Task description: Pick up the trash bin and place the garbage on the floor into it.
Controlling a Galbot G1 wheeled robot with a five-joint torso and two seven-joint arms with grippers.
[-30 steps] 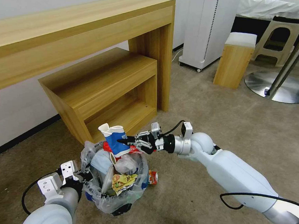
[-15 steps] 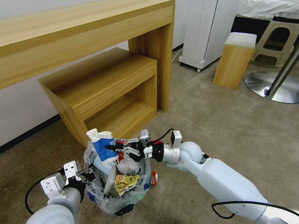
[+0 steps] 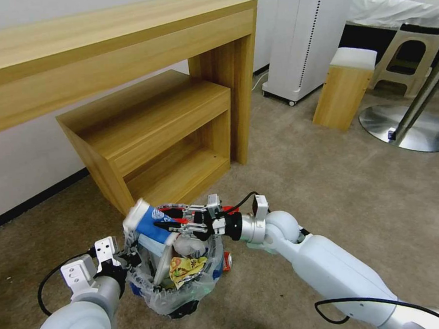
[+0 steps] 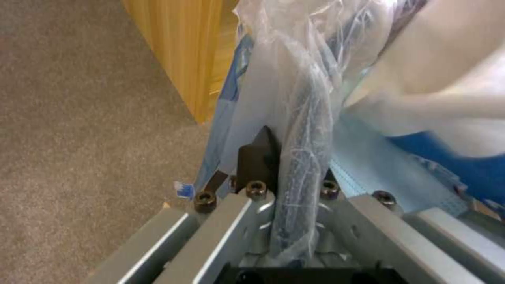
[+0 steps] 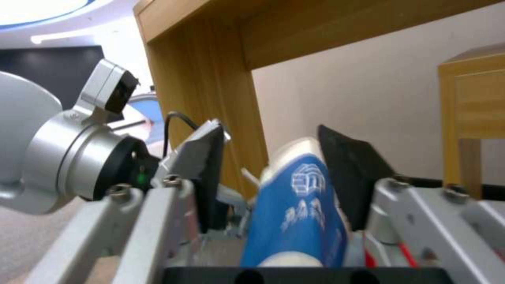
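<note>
Now the right gripper point(image 3: 176, 224) is tipping the blue-white cup point(image 3: 151, 223) over the trash bin point(image 3: 175, 288), jaws parted around it and seemingly letting go, while the left gripper point(image 4: 294, 165) is clamping the bag-lined rim; just beyond the bin, a can point(image 3: 226, 260) is lying on the floor point(image 3: 331, 186), likely next

A long wooden desk point(image 3: 120, 36) stood against the wall, a low open shelf unit point(image 3: 152, 134) tucked beneath it. Farther right — a white tower appliance point(image 3: 310, 33), a white-topped wooden stool point(image 3: 344, 88), and a round metal base point(image 3: 407, 129).
</note>
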